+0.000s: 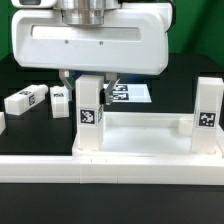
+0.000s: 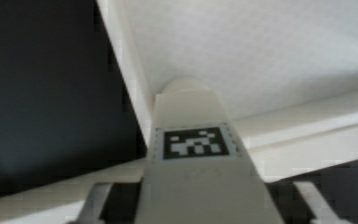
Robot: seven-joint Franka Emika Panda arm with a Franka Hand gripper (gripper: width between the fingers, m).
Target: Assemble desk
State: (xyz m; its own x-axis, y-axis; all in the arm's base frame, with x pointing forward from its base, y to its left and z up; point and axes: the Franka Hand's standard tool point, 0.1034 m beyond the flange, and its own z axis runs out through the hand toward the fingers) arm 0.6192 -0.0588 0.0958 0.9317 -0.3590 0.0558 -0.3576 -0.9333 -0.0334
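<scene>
The desk top [image 1: 150, 128], a white tray with a raised rim, lies in front in the exterior view. A white leg [image 1: 90, 108] with a tag stands upright at the top's corner on the exterior view's left. My gripper [image 1: 89, 84] comes down from above and is shut on this leg's upper part. In the wrist view the leg [image 2: 197, 140] runs out from between my fingers [image 2: 115, 202] toward the white top [image 2: 247, 50]. A second leg [image 1: 208, 108] stands upright at the corner on the exterior view's right.
Two loose white legs [image 1: 25, 100] [image 1: 58, 97] lie on the black table on the exterior view's left. The marker board [image 1: 132, 95] lies flat behind the desk top. A long white rail [image 1: 110, 170] runs along the front.
</scene>
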